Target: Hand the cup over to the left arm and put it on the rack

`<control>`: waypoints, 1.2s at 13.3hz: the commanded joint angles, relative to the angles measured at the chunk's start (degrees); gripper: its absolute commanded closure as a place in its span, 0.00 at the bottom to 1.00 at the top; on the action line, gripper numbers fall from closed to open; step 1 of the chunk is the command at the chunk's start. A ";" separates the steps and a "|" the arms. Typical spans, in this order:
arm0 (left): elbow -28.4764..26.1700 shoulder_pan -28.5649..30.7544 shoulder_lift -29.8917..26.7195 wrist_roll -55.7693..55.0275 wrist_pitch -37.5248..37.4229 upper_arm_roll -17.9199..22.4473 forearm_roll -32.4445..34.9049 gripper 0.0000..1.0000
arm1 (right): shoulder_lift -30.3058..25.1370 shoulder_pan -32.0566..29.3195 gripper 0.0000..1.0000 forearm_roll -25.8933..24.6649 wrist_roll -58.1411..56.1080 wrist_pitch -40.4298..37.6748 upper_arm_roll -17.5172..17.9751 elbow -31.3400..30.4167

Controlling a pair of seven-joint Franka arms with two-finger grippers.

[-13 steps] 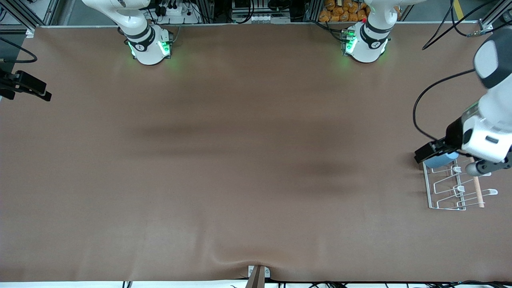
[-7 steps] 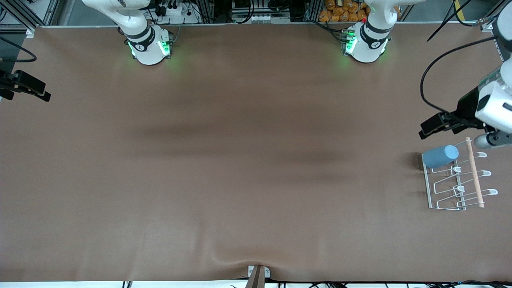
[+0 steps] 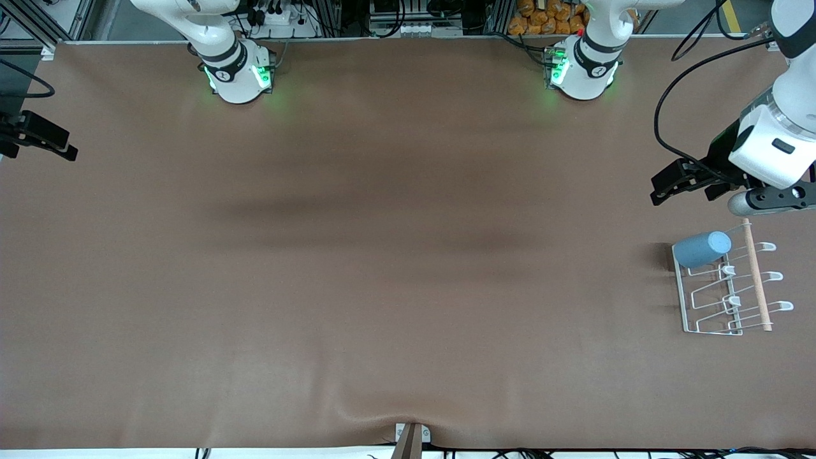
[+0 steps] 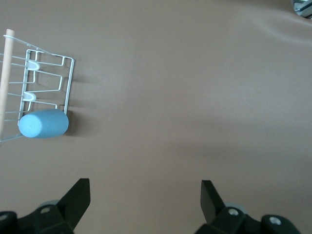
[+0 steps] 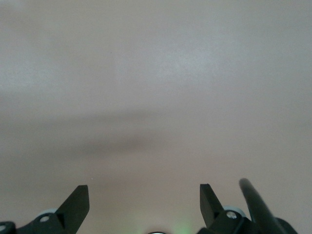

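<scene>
The cup (image 3: 701,248) is seen lying on its side on the rack (image 3: 685,299), across the rack's row farthest from the front camera, its long axis running along that row, with one end toward the wooden rod (image 3: 756,274) and the other resting at the rack's outer wire edge. The rack itself stands on the desk (image 3: 382,255) at the left arm's end. The left gripper (image 3: 679,180) is held in the air over bare desk just farther from the front camera than the rack, well clear of the cup and touching nothing; its jaws are spread wide and nothing is carried between them, as is confirmed in the left wrist view, where the cup (image 4: 44,124) and rack (image 4: 48,87) are seen off to one side of the parted fingers (image 4: 78,197). The left arm is plainly the nearer one to the cup. The right gripper (image 3: 44,137) is parked at the right arm's end of the desk, far from the rack, released and empty, that arm waiting. The placement is judged to be done, so no further grasp is thought to be called for, only a withdrawal away from the rack without the cup being nudged along its row
</scene>
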 commanded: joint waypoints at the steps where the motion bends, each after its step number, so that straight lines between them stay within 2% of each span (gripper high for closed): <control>1: -2.09 -5.97 -1.72 1.90 -0.06 7.29 -0.59 0.00 | -0.48 -0.12 0.00 -0.60 0.70 -0.70 0.20 0.40; 5: -1.47 -5.56 -3.74 1.99 -1.46 7.75 0.29 0.00 | -0.48 -0.20 0.00 -0.77 0.69 -0.70 0.20 0.49; 16: -1.56 -3.71 -3.75 5.07 -1.38 7.40 2.40 0.00 | -0.48 0.32 0.00 -0.51 0.78 -0.61 0.29 0.67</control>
